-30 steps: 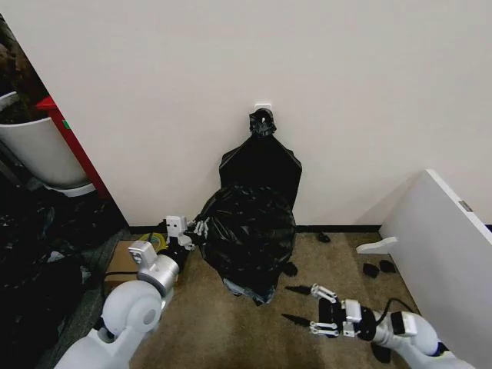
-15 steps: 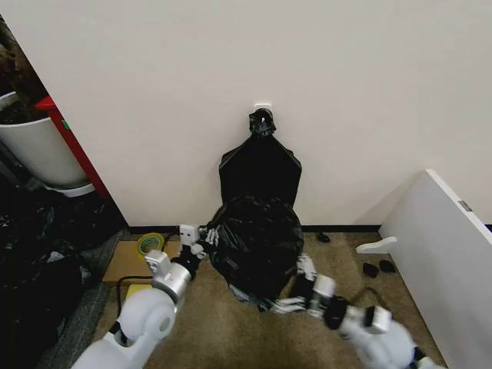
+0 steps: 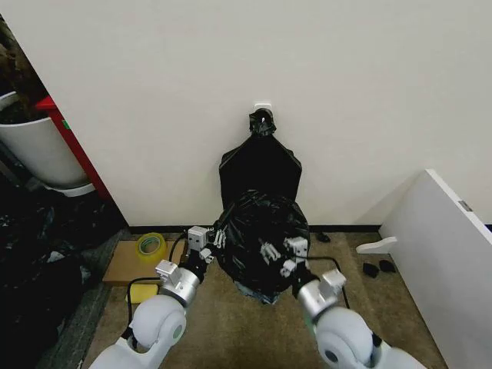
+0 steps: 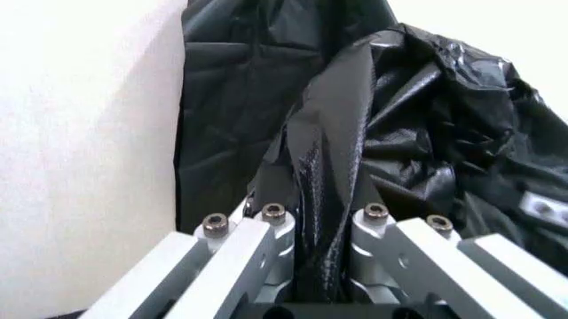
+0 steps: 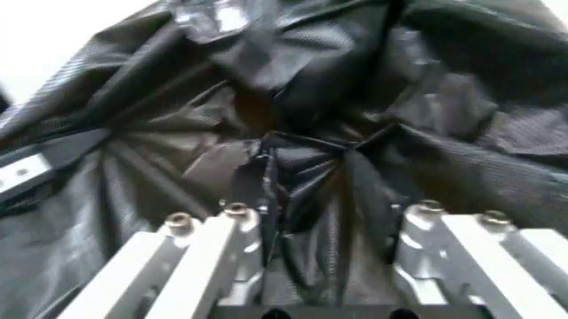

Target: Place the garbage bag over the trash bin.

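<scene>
Gripping crinkled glossy garbage bag — left hand, right hand.

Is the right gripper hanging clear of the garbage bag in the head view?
No. The right gripper is pressed against the front of the garbage bag, with folds of black plastic bunched between its fingers in the right wrist view.

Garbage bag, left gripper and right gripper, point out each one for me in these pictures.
garbage bag point(image 3: 257, 223): head view, on its crinkled upper front.
left gripper point(image 3: 213, 241): head view, between its fingertips at the bag's left edge.
right gripper point(image 3: 280, 257): head view, between its fingertips against the bag's front.
</scene>
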Controlling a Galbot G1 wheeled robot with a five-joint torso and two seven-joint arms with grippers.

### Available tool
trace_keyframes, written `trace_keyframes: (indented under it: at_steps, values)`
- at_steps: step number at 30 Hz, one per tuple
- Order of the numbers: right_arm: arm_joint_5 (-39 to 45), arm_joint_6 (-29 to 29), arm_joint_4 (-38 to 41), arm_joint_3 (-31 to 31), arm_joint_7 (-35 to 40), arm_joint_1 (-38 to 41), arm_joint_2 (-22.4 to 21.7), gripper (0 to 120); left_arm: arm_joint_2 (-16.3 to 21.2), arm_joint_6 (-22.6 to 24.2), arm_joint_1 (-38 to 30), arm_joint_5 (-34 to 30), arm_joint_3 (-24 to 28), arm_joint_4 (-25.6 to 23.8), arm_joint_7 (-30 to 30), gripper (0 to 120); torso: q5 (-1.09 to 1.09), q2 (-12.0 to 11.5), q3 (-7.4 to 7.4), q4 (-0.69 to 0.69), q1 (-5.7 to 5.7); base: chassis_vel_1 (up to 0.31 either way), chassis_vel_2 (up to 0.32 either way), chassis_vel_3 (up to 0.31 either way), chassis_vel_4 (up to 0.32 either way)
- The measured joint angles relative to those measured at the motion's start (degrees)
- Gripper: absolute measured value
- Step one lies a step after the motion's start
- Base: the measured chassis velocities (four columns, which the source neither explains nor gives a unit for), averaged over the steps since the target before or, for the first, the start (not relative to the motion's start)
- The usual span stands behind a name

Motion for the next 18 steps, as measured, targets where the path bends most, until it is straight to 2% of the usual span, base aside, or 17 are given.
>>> trace_keyframes:
  at_steps: [1,6,9,10,13,18]
  values:
    - [-0.23,-0.81,-1.04,-0.72,1.47,1.92,0.44,22,-0.09,0.13,-0.11,-0.44,0.05,0.07,0.00,5,-0.02,0.00,0.00,0.00,0.00,0.000,0.000,0.000,0.000]
    - [-0.75,-3.51,-3.11,-2.00,3.80,4.70,0.72,11,-0.33,0.59,-0.28,-1.17,0.16,0.02,-0.02,5,-0.01,0.00,0.00,-0.01,0.00,0.000,0.000,0.000,0.000]
    - [-2.62,-7.48,-5.52,-3.63,6.68,7.35,0.48,0,-0.30,0.79,-0.22,-1.13,0.16,-0.41,-0.05,5,0.00,0.00,0.00,-0.01,0.00,0.000,0.000,0.000,0.000]
    - [-2.62,-7.48,-5.52,-3.63,6.68,7.35,0.48,0,-0.30,0.79,-0.22,-1.13,0.16,-0.41,-0.05,5,0.00,0.00,0.00,-0.01,0.00,0.000,0.000,0.000,0.000]
    - [-3.28,-14.85,-6.43,-5.27,11.56,9.64,0.12,0,-0.22,0.79,0.13,-0.16,0.11,-0.66,0.06,5,0.00,0.00,0.00,0.00,0.00,0.000,0.000,0.000,0.000]
    - [-4.06,-18.40,-5.48,-5.35,14.11,10.10,-0.42,0,-0.12,0.79,0.49,0.35,-0.20,-0.84,0.15,5,0.00,0.00,0.00,0.00,0.00,0.000,0.000,0.000,0.000]
